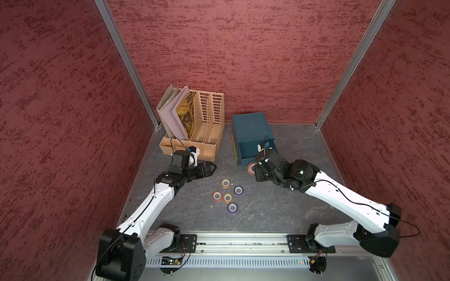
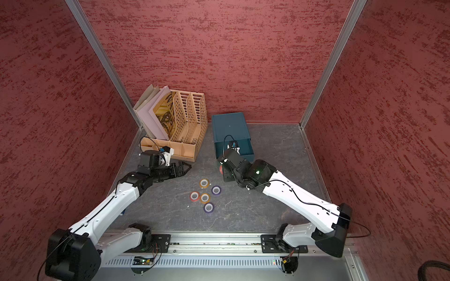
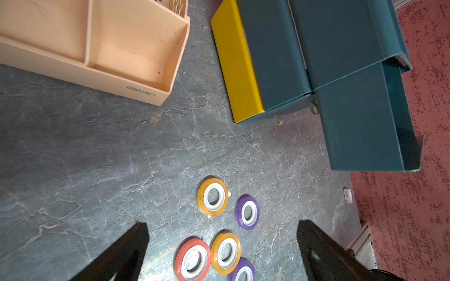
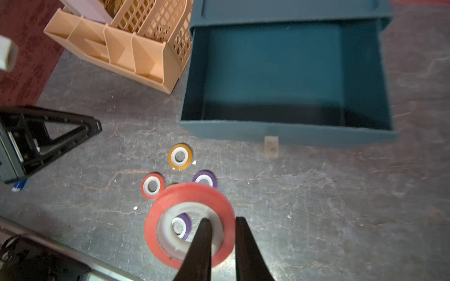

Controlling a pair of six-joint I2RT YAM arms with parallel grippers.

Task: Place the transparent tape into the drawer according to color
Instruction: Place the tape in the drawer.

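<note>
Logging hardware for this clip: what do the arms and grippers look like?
The left arm and right arm have white shells, black joints and black cables along them. The right arm shows a green light. The left gripper and right gripper are black with tapering jaws, the left's open-framed triangles.

2 white arms (image 1: 151,206), black joints (image 1: 299,172), black cables (image 1: 350,200)

Overhead pair looks down; wrist views (nearer) share tape rolls (image 3: 213,200).
</note>
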